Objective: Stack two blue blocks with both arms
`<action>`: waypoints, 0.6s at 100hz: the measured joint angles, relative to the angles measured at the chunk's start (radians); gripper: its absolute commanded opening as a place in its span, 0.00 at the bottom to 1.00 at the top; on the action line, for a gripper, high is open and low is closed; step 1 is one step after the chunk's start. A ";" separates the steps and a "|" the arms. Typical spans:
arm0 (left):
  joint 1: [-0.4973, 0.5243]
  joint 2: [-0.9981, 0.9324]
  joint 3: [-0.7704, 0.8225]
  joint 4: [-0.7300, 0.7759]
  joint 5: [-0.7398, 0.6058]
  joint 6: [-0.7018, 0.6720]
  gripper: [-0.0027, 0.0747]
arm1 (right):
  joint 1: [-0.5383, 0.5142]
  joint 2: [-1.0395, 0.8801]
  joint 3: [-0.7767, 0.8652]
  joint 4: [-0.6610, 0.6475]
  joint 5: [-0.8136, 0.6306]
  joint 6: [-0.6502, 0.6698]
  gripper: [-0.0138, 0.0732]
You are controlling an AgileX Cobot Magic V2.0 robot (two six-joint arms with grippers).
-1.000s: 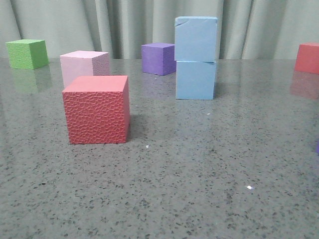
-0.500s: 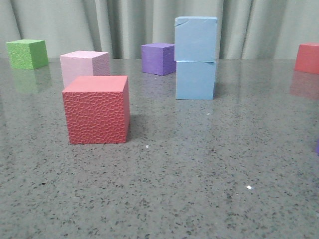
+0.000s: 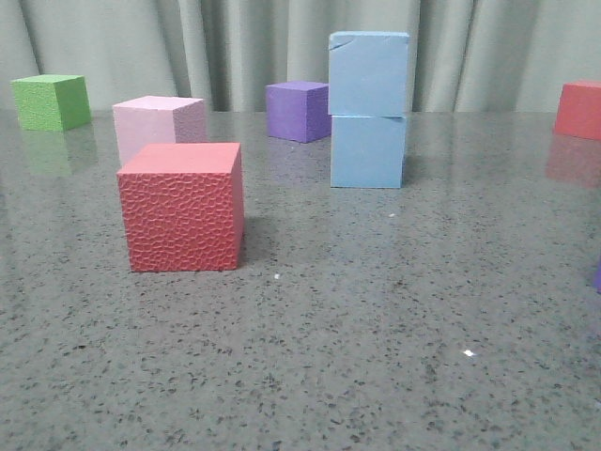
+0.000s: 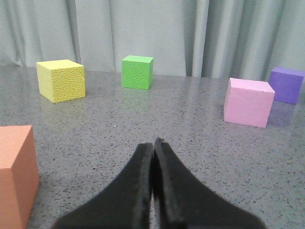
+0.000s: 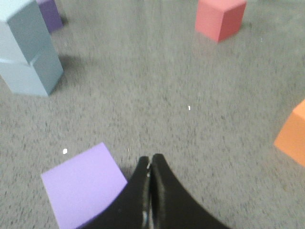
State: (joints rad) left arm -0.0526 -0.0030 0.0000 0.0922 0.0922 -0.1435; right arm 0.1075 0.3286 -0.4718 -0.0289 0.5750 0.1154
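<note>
I am sitting with both claws drawn back low over the speckled grey tabletop (image 3: 376,357), and neither is showing in the front view. My left claw (image 4: 154,143) has its fingers pressed together with nothing between them. Ahead of it and to its left are an orange cube (image 4: 16,171) close by and a yellow cube (image 4: 61,80) farther out; a green cube (image 4: 137,72) is standing straight ahead near the curtain (image 4: 152,33), and a pink cube (image 4: 249,101) and a darker purple cube (image 4: 286,84) are lying ahead to its right.

My right claw (image 5: 150,160) is likewise pressed shut and carrying nothing. A pale lilac cube (image 5: 83,183) is lying just beside it on its left. Farther ahead on that side, well apart from the claw, the two blue blocks are standing as one column: the upper blue block (image 3: 369,73) is resting squarely on the lower blue block (image 3: 368,150), edges nearly flush, which I judge is why the column is holding without support. Since both claws are clear of it, I am judging the stacking finished. A red cube (image 5: 220,18) is sitting far ahead to this claw's right, and another orange cube (image 5: 291,133) nearer on that side. In the front view a large red textured cube (image 3: 183,207) is in the foreground.

I am finding no writing, labels or brand marks on any cube.
</note>
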 measured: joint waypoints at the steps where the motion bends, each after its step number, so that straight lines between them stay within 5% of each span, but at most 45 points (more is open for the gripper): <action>1: 0.000 0.000 0.000 0.000 0.000 0.000 0.01 | 0.000 -0.012 0.007 0.000 -0.008 0.000 0.08; 36: 0.000 0.000 0.000 0.000 0.000 0.000 0.01 | 0.000 -0.312 0.302 0.000 -0.264 0.000 0.08; 60: 0.000 0.000 0.000 0.000 0.000 0.000 0.01 | -0.030 -0.339 0.413 0.000 -0.331 0.000 0.08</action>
State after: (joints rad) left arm -0.0526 -0.0030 0.0000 0.0922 0.0922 -0.1435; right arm 0.0778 -0.0102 -0.0587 -0.0289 0.2441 0.1154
